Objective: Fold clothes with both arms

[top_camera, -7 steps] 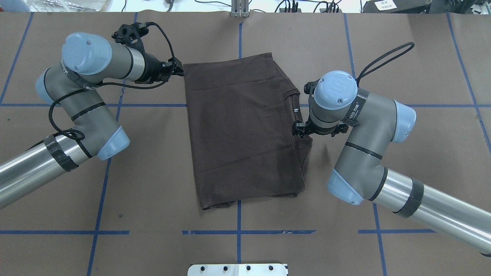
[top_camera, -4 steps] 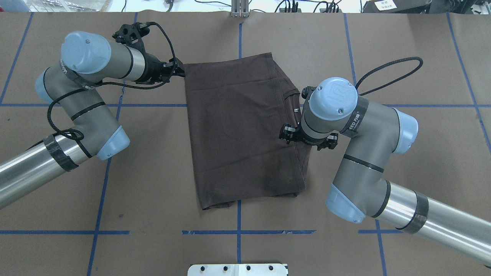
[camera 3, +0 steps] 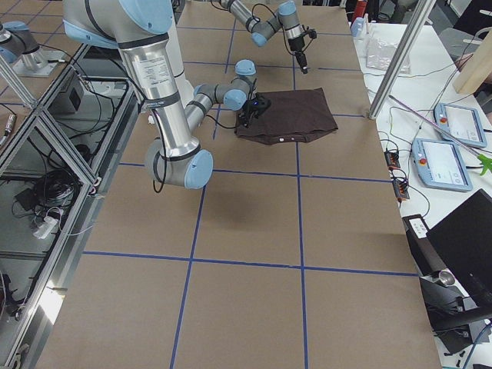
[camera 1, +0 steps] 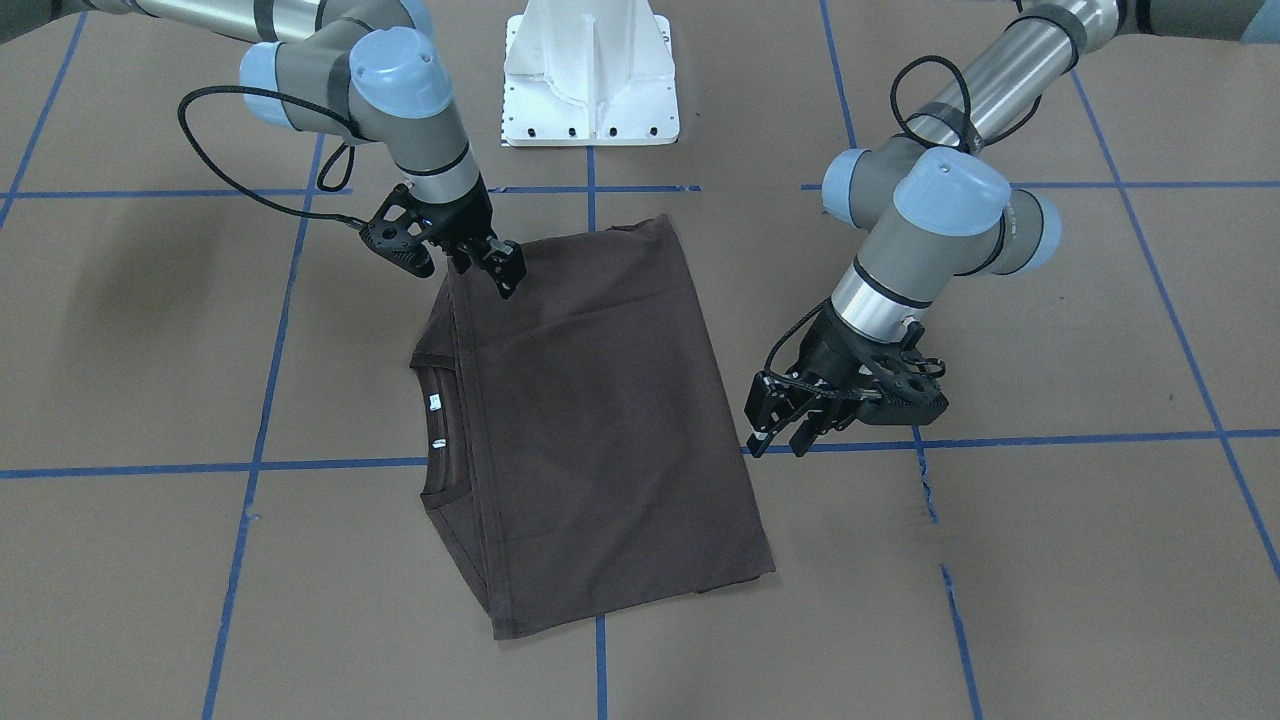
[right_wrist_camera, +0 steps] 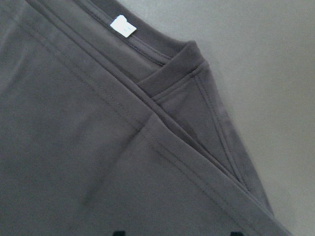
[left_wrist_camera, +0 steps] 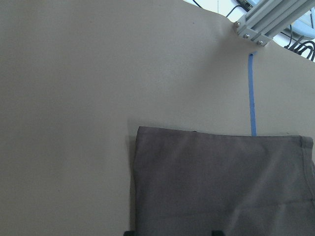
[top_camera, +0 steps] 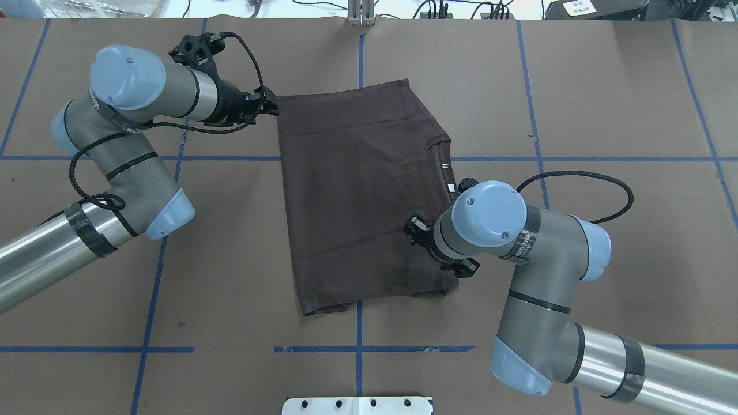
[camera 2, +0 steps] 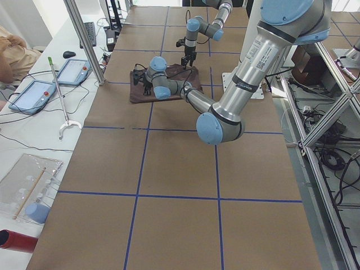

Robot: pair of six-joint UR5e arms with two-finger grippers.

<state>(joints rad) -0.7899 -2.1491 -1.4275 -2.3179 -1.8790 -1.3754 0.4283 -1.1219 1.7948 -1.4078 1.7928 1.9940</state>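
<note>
The dark brown T-shirt (top_camera: 363, 196) lies folded into a rectangle mid-table, its collar and white neck tags (top_camera: 445, 166) along the right edge. In the front view the shirt (camera 1: 600, 420) has its tags (camera 1: 434, 402) on the view's left. My left gripper (camera 1: 785, 435) is open and empty, hovering just off the shirt's far left corner; it also shows from overhead (top_camera: 272, 106). My right gripper (camera 1: 500, 275) is open and empty, low over the shirt near its near right corner, hidden from overhead by the wrist (top_camera: 487, 213). The right wrist view shows stacked folded edges (right_wrist_camera: 187, 83).
The table is covered in brown paper with blue tape lines (top_camera: 357, 349). The white bolted pedestal (camera 1: 590, 70) stands at the near edge. An aluminium post (top_camera: 360, 14) and cables sit at the far edge. Tablets (camera 2: 34, 93) lie on a side bench.
My right arm has moved along the shirt's right edge from beside the collar toward the near right corner, further over the cloth. My left arm has barely moved.
</note>
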